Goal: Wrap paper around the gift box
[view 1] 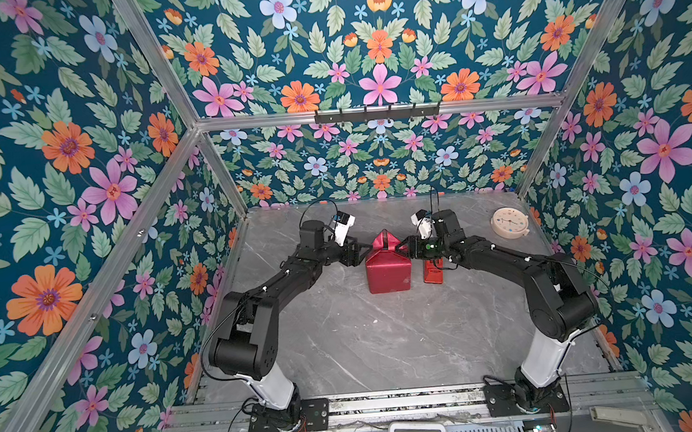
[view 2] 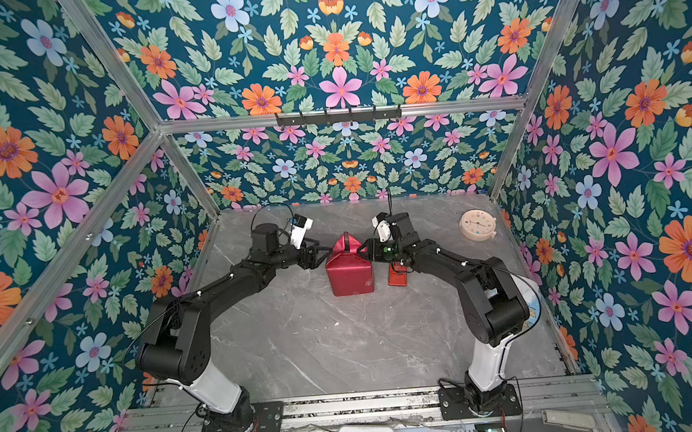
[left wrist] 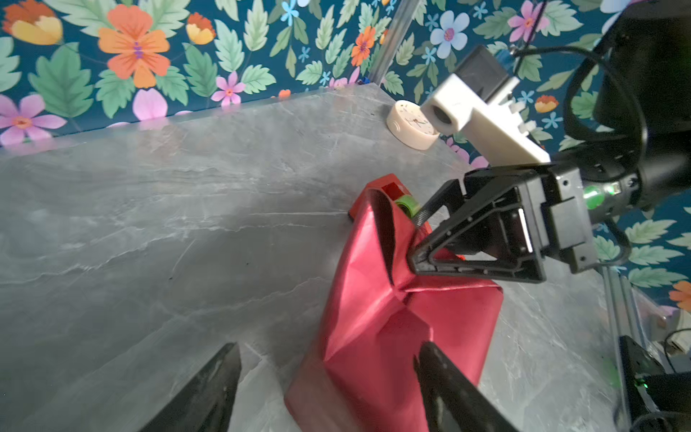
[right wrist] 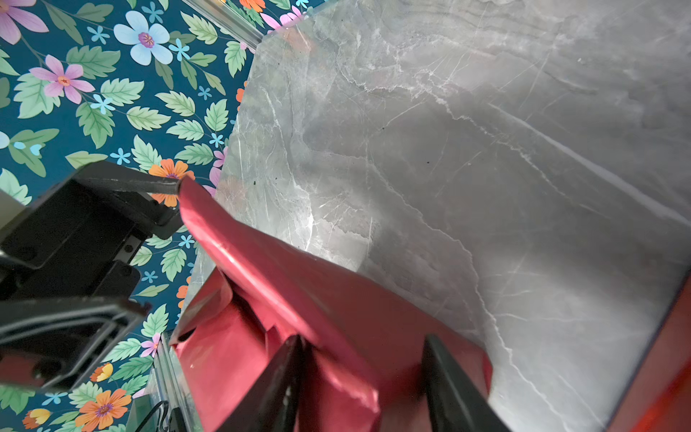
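So there's a grey marble-look surface (view 1: 386,339), and toward the back of it sits the glossy red wrapping paper (view 1: 387,270), folded into a boxy bundle with a peaked flap on top. The left pincer (view 1: 363,251) is just beside the bundle's left side, jaws wide apart and gripping nothing. The right pincer (left wrist: 415,239) straddles the raised fold with its jaws half apart; can't tell if it's actually pinching. A narrow red plastic tape dispenser (view 1: 433,271) stands just right of the bundle.

Bright even light, blurred near foreground
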Controlling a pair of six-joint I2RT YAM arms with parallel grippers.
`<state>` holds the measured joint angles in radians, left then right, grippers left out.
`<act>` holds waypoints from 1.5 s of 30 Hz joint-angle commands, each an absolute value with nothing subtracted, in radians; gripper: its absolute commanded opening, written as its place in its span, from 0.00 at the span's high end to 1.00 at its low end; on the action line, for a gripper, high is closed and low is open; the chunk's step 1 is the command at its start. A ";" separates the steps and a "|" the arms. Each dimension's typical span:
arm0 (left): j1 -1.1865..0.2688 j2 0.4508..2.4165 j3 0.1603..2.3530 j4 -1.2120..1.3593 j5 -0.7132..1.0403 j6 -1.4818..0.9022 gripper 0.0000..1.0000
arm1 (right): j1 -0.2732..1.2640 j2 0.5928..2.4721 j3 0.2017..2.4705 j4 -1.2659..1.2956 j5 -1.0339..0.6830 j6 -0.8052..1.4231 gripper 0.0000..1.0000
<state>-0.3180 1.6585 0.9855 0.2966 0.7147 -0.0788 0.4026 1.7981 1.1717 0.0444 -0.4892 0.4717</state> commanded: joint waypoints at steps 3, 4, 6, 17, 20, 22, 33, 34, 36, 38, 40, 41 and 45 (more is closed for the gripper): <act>-0.326 1.684 0.989 0.312 0.676 -0.081 0.26 | 0.405 1.808 1.182 -0.015 -0.488 0.463 0.48; -0.329 1.698 0.997 0.298 0.667 -0.073 0.27 | 0.405 1.808 1.184 -0.016 -0.488 0.464 0.48; -0.332 1.722 1.018 0.273 0.663 -0.068 0.30 | 0.405 1.809 1.187 -0.014 -0.492 0.463 0.48; -0.362 1.790 1.020 0.285 0.640 -0.078 0.36 | 0.405 1.820 1.230 0.008 -0.529 0.471 0.39; -0.361 1.790 1.011 0.287 0.632 -0.075 0.36 | 0.404 1.838 1.255 0.008 -0.530 0.482 0.28; -0.362 1.792 1.011 0.287 0.631 -0.074 0.36 | 0.403 1.847 1.261 0.017 -0.528 0.493 0.23; -0.363 1.790 1.011 0.285 0.630 -0.069 0.36 | 0.404 1.895 1.293 0.038 -0.588 0.507 0.19; -0.363 1.792 1.012 0.285 0.629 -0.069 0.36 | 0.404 1.896 1.292 0.046 -0.595 0.512 0.19; -0.362 1.793 1.014 0.285 0.629 -0.069 0.36 | 0.405 1.899 1.287 0.069 -0.609 0.525 0.18; -0.364 1.795 1.014 0.282 0.626 -0.069 0.36 | 0.404 1.904 1.284 0.090 -0.625 0.542 0.18; -0.364 1.795 1.014 0.281 0.625 -0.069 0.36 | 0.404 1.912 1.284 0.101 -0.636 0.551 0.18; -0.365 1.794 1.014 0.279 0.624 -0.068 0.36 | 0.404 1.915 1.283 0.107 -0.639 0.556 0.18; -0.365 1.793 1.014 0.276 0.623 -0.066 0.36 | 0.404 1.928 1.290 0.110 -0.647 0.561 0.18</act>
<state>-0.3607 1.7855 1.0164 0.3561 0.6460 -0.0856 0.4015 1.9217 1.2846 0.0799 -0.6132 0.5457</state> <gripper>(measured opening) 0.640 0.817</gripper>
